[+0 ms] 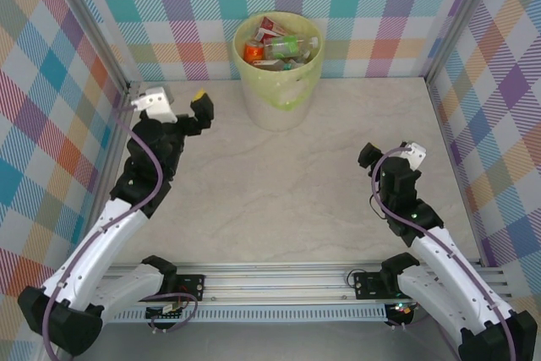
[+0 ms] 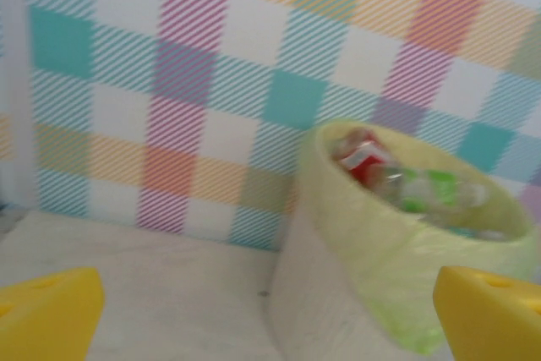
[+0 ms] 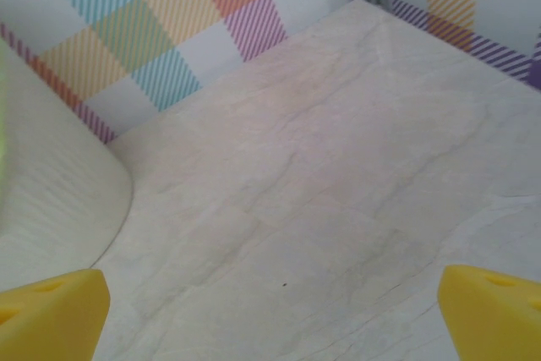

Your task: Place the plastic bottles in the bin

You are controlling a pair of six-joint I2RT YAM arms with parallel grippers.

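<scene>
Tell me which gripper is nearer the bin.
Left. The left gripper hangs just left of the bin, close to its wall; the right gripper sits farther off, in front and to the bin's right.

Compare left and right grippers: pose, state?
Position: left gripper sits close to the bin, just at its left; right gripper sits farther off, over the right half of the table.
Aim: left wrist view looks onto the bin's rim and the bottles inside; right wrist view catches the bin's side wall at its left edge, plus table.
Shared: both jaws open, nothing held.
</scene>
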